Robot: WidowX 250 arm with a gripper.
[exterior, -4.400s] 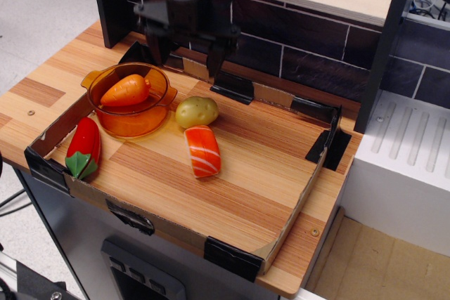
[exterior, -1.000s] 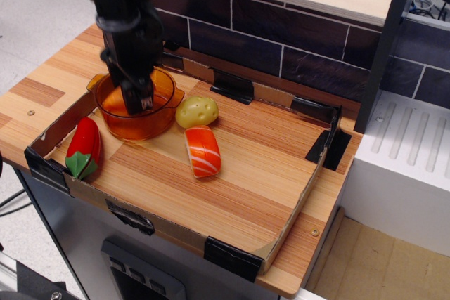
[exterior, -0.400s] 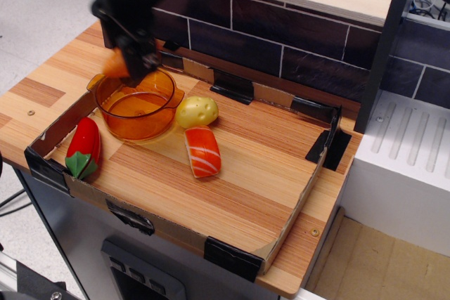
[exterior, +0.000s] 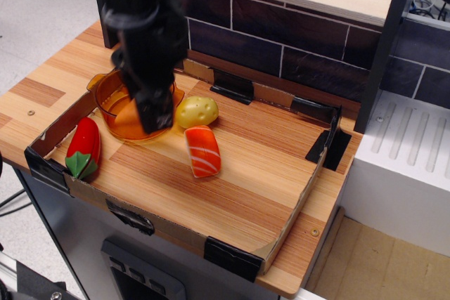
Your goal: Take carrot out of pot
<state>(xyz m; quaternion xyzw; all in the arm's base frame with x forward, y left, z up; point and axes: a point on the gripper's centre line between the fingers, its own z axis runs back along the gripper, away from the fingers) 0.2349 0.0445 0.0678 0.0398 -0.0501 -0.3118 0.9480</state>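
The amber pot stands at the back left of the cardboard-edged tray. My black gripper hangs in front of the pot's right half and hides most of it. A plain-orange patch beside the fingers at their left is the carrot. It appears to be held in the shut fingers and is seen against the pot's front wall. Whether it is above the pot or just in front of it I cannot tell. The fingertips themselves are blurred and dark.
A yellow-green potato lies just right of the pot. An orange-and-white salmon sushi piece lies in front of it. A red pepper lies at the tray's front left. A dark brick wall runs behind.
The gripper went down into the pot, shut on the carrot and lifted it at the pot's back left. It has now moved right and toward the front, across the pot.
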